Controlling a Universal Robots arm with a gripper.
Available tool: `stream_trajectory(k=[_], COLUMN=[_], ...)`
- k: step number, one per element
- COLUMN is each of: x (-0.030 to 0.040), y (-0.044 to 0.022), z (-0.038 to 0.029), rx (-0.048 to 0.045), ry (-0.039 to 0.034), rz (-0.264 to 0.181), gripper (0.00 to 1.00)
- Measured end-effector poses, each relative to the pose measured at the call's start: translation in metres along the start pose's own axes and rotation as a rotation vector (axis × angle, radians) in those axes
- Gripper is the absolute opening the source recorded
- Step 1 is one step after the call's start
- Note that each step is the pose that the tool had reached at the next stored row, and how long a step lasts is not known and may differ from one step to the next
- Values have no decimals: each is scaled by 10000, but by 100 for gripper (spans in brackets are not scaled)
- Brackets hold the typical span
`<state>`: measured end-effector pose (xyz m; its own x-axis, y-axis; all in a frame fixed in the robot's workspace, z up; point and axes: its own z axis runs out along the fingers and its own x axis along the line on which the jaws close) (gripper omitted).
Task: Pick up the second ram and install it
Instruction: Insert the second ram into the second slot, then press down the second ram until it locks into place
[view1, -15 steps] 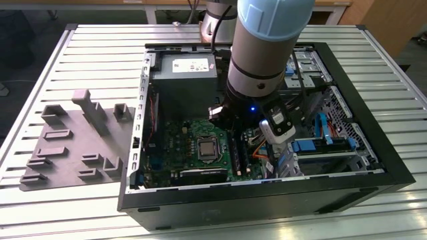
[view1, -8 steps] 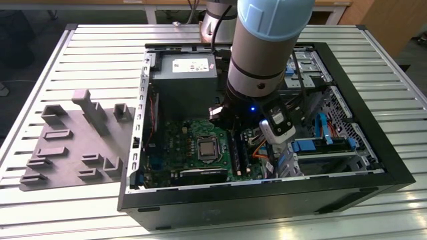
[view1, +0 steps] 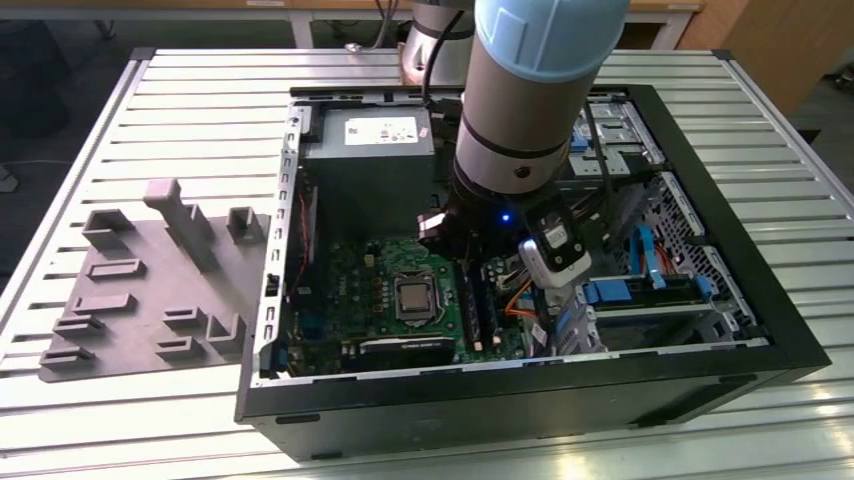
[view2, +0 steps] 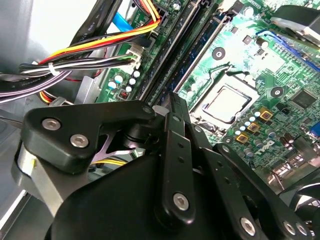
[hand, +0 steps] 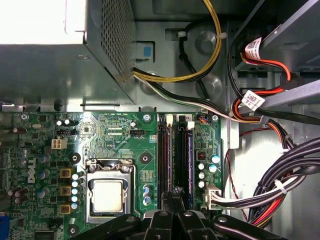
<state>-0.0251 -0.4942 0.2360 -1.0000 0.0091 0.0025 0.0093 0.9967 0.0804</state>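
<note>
Cables (hand: 280, 190) and the power supply (hand: 60, 55) crowded the motherboard (hand: 115, 145) inside the case (view1: 534, 400). The gripper (hand: 176, 197) hung over the slots, jaws clenched on the ram (hand: 189, 155), which stood in a slot beside the socket (hand: 109, 192).

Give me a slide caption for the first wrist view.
Gripper poised over the memory slots of the motherboard, beside the CPU socket.

Bright overhead glare, perhaps slight blur
</note>
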Motion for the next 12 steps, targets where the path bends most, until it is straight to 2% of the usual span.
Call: stream_trajectory(k=[12], x=[0], y=[22], z=[-2], rx=[-1], ry=[0], rz=[0], gripper=[11])
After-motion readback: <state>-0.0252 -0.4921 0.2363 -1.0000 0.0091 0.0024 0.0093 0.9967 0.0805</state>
